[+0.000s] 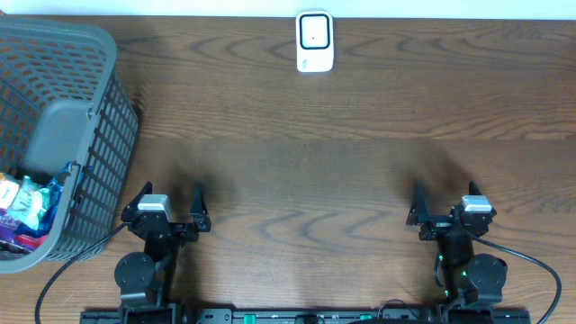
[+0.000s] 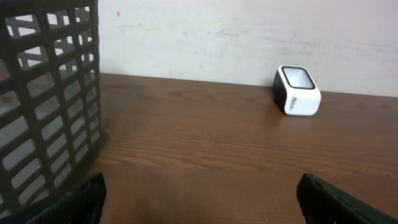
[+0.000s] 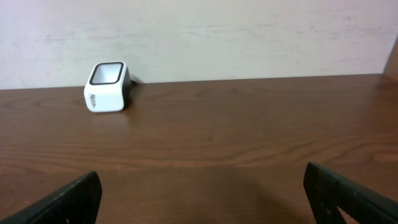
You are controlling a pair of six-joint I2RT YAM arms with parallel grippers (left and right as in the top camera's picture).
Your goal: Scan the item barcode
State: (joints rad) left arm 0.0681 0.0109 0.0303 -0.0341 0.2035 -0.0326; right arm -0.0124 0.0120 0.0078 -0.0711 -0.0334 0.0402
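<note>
At the near edge of the surface, your left tool and right tool sit wide open and hold nothing. The items lie in the basket, far left. The scanner stands at the back. Nothing is scanned yet.
</note>
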